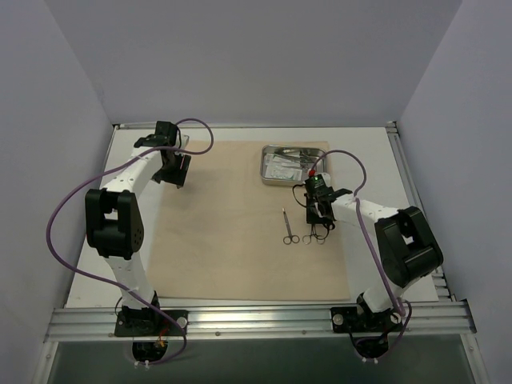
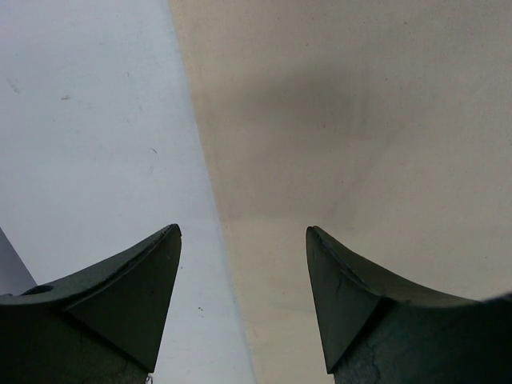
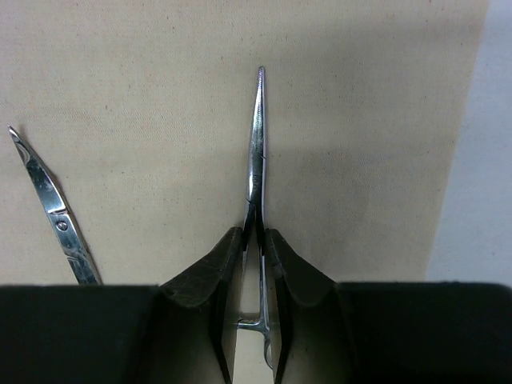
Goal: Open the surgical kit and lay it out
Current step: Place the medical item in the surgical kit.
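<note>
The beige cloth wrap (image 1: 232, 224) lies spread flat on the table. The small steel tray (image 1: 266, 166) stands on its far right corner with white packets (image 1: 282, 171) and metal tools in it. My right gripper (image 1: 319, 222) is just in front of the tray, low over the cloth, opening around a slim clamp (image 3: 256, 152) at its shank (image 3: 256, 236). The tip points away from the wrist. A pair of scissors lies on the cloth to its left, also seen in the right wrist view (image 3: 52, 216). My left gripper (image 1: 174, 171) is open and empty over the cloth's far left edge (image 2: 244, 232).
The white table (image 2: 88, 120) shows left of the cloth edge. A small red part of my right gripper is at the tray's near right corner. Grey walls close in the table on three sides. An aluminium rail (image 1: 256, 320) runs along the near edge.
</note>
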Robot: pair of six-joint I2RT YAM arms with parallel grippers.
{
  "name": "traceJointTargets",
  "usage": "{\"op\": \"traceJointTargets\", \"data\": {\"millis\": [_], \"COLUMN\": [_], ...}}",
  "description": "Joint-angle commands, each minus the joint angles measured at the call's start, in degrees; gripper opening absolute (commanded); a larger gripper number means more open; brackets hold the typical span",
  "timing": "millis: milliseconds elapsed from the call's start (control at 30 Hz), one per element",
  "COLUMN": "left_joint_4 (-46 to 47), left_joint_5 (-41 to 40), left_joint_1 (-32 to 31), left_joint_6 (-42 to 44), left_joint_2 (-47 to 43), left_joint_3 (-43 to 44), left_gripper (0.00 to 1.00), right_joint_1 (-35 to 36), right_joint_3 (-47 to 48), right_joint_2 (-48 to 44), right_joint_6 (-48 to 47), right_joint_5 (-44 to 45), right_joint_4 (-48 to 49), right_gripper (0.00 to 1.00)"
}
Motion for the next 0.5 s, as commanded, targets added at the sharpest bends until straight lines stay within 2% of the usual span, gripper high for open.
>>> {"op": "traceJointTargets", "data": {"millis": [0,233,467], "left_joint_4": [1.4,1.6,1.6], "left_joint_5": [0.6,0.7,0.6], "left_joint_1": [0.3,0.3,0.3], "left_joint_6": [-0.4,-0.4,-0.4], "left_joint_2": [-2.4,-2.3,-2.3], "left_joint_3": [0.0,-0.3,-0.5], "left_gripper": [0.73,0.73,0.73], "right_joint_1": [-0.4,0.0,5.3], "right_joint_3": [0.7,3.2,8.0], "right_joint_2": [-1.0,-3.0,-6.2], "right_joint_6": [-0.8,-0.1,3.9], "right_joint_5": [0.1,0.5,1.6], "right_joint_4": [-1.1,-4.4,-6.5], "right_gripper": [0.14,0.27,0.29]}}
